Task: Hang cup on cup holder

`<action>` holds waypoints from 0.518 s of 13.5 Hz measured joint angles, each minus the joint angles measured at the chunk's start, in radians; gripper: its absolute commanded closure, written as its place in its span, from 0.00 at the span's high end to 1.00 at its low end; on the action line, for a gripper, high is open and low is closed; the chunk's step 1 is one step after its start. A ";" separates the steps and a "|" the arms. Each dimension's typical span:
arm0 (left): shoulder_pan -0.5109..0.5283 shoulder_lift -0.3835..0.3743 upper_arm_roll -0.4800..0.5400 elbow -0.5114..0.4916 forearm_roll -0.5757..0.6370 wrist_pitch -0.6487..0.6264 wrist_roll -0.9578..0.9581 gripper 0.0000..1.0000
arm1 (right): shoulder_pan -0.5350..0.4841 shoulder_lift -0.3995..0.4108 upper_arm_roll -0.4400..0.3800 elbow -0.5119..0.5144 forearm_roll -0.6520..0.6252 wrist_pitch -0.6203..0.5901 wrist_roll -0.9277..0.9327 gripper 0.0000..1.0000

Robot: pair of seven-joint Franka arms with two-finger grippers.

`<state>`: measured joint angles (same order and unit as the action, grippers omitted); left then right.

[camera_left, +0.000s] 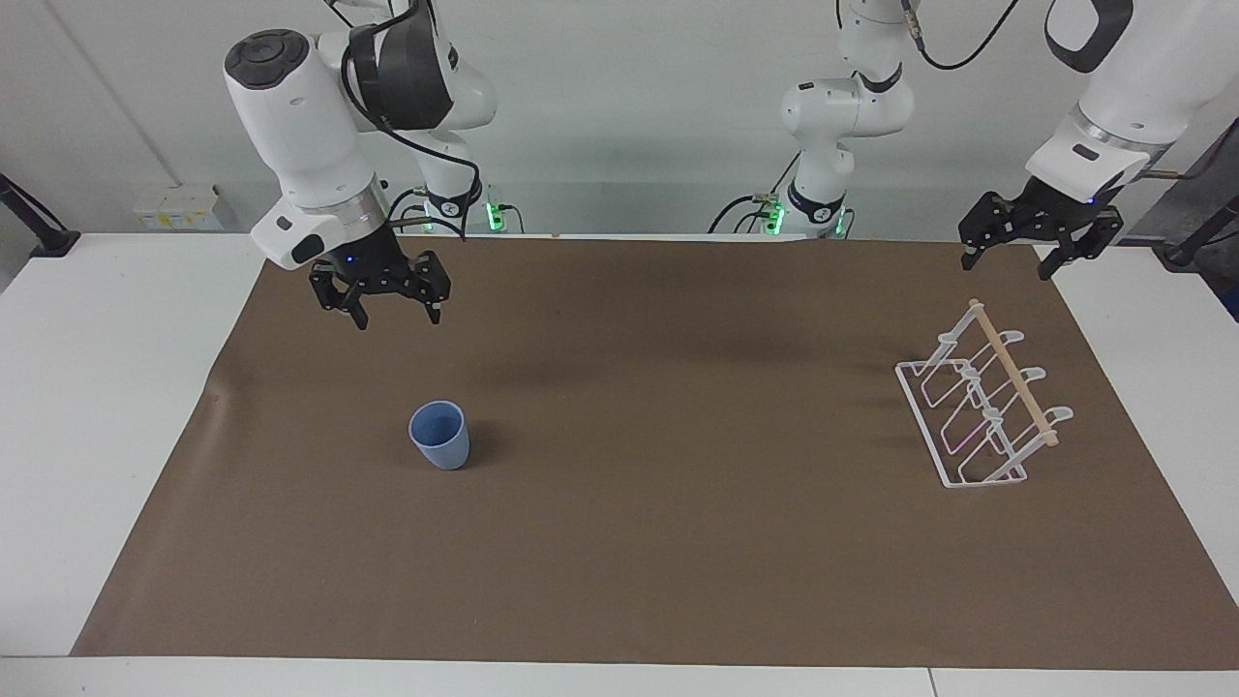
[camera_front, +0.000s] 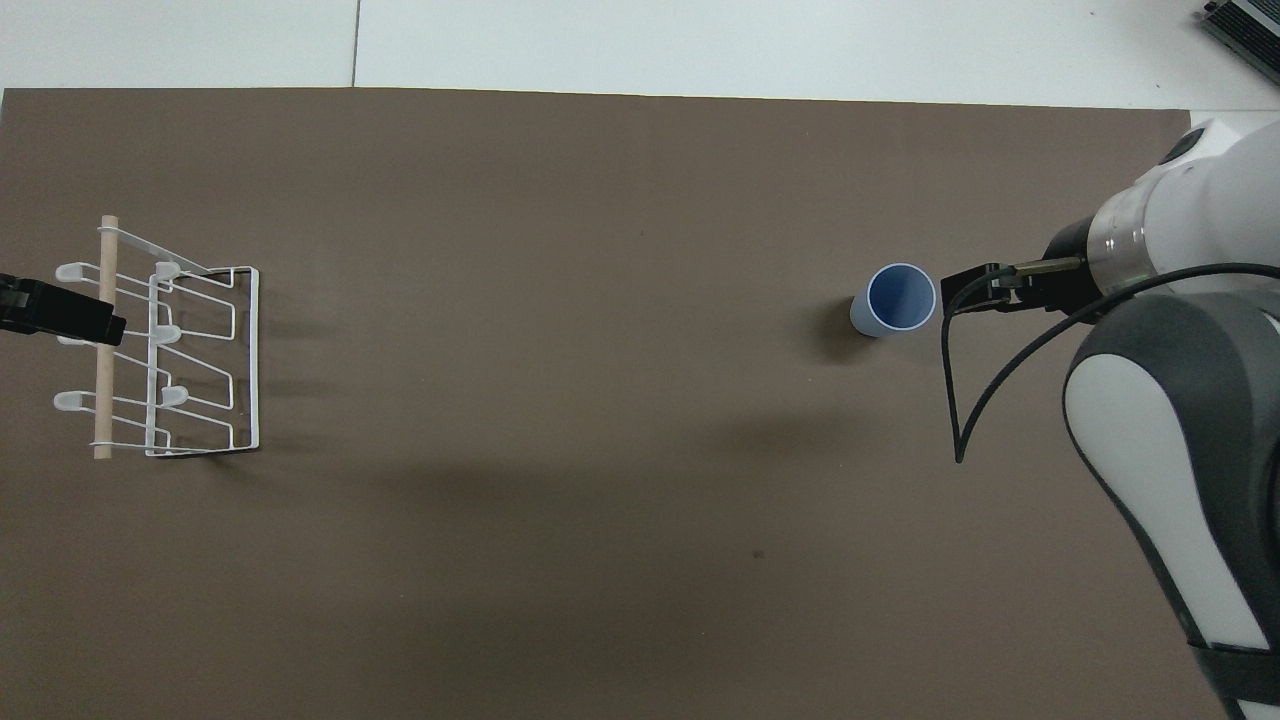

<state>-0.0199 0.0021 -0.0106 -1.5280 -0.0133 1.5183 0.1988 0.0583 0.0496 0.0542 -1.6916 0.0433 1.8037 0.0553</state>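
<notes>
While the cup [camera_left: 439, 436] stands upright on the brown mat [camera_left: 658, 542], right gripper [camera_left: 395, 315] above it, fingers apart, empty, cup holder [camera_left: 982, 407] well apart from the cup, left gripper [camera_left: 1007, 261] over it, spread, empty.

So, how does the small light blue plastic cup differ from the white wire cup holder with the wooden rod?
The small light blue plastic cup is one solid tapered piece; the white wire cup holder with the wooden rod is an open frame of slanted loops. The cup stands toward the right arm's end of the table, the holder toward the left arm's end. The cup is far narrower than the holder. Both rest on the brown mat, and no tool touches either.
</notes>
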 measured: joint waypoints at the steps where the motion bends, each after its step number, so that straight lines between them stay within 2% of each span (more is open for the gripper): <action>1: 0.000 0.000 0.001 0.000 0.000 0.000 0.000 1.00 | 0.000 0.000 0.000 0.000 0.000 0.000 0.000 1.00; 7: 0.001 0.000 0.011 -0.002 0.007 0.000 0.000 1.00 | -0.001 0.000 0.000 -0.006 0.000 0.000 0.001 1.00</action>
<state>-0.0193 0.0021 0.0003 -1.5295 -0.0062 1.5181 0.1988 0.0575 0.0495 0.0540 -1.6978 0.0433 1.8037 0.0558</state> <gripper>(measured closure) 0.000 0.000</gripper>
